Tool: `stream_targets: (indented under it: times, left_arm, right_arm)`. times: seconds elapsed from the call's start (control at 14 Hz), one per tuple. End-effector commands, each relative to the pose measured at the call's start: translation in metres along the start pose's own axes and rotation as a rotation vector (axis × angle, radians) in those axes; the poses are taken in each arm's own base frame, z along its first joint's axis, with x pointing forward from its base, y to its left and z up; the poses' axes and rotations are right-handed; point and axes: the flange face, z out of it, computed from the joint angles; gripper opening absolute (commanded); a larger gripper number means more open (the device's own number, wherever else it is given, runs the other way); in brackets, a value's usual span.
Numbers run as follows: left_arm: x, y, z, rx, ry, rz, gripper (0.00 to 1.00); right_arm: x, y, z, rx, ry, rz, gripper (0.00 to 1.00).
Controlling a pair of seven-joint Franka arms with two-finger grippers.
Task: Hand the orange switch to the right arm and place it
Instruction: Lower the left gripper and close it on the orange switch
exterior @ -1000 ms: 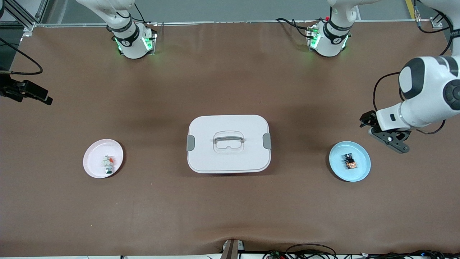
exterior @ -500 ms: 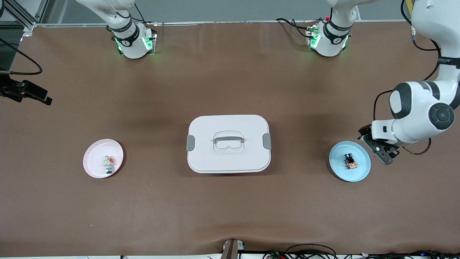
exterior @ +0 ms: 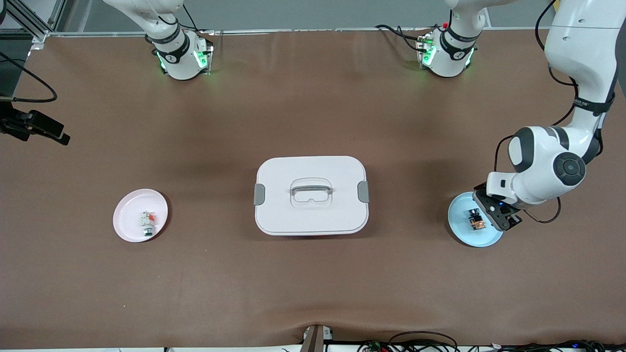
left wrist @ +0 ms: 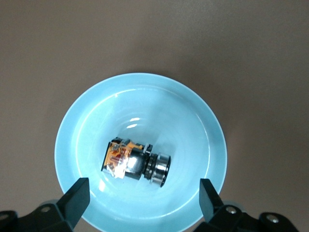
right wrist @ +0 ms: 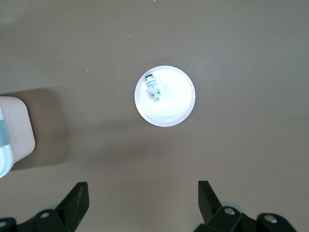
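— What's in the dishes?

— The orange switch (exterior: 475,219) lies on its side in the blue plate (exterior: 462,230), the left end effector (exterior: 494,211) spread wide over it. A white part (exterior: 148,224) rests in the pink plate (exterior: 128,217).

— And the box?

— The white box (exterior: 311,195) sits lidded mid-tabletop (exterior: 313,288). The right end effector (right wrist: 142,208) hangs released, high over the pink plate.
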Motion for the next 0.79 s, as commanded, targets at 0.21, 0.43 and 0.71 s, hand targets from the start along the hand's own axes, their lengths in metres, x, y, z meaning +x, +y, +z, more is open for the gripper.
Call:
stream_targets:
  times: [0.21, 0.43, 0.71]
  left_arm:
    - [0.001, -0.007, 0.020, 0.052, -0.005, 0.084, 1.00]
    - [0.001, -0.009, 0.033, 0.068, 0.006, 0.135, 1.00]
    - [-0.003, -0.010, 0.045, 0.062, 0.007, 0.164, 1.00]
  right_arm:
    - [-0.005, 0.012, -0.006, 0.015, 0.010, 0.011, 1.00]
    - [-0.005, 0.014, -0.006, 0.015, 0.007, 0.014, 1.00]
    - [-0.005, 0.019, -0.006, 0.015, 0.008, 0.023, 1.00]
